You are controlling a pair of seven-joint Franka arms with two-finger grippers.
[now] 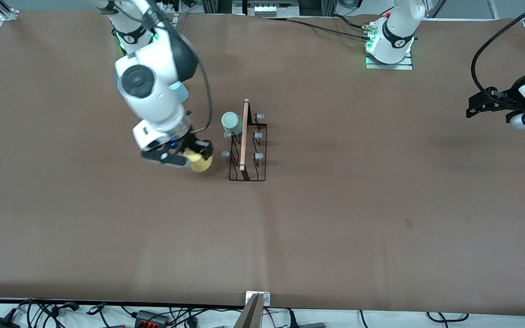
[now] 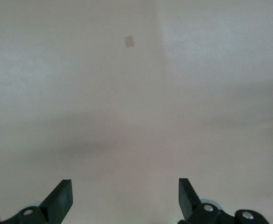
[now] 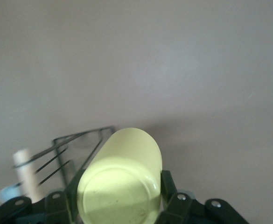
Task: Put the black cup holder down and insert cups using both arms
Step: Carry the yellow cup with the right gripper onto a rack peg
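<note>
Right gripper (image 1: pixel 197 154) clamped on half-hidden yellow cup (image 1: pixel 201 162) beside black cup holder (image 1: pixel 247 150) mid-table; left gripper (image 1: pixel 476 107) spread apart, idle at the table's edge.

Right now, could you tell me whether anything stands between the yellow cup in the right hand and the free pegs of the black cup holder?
Nothing visible does. The right hand holds the yellow cup beside the black cup holder; the mint green cup occupies a peg farther from the front camera.

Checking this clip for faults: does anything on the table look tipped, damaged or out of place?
Nothing stands out. The thin black wire cup holder stands upright, a pale mint green plastic cup sits on one peg, the right gripper holds the yellow plastic cup beside it, and the left gripper waits open at its own end.
</note>
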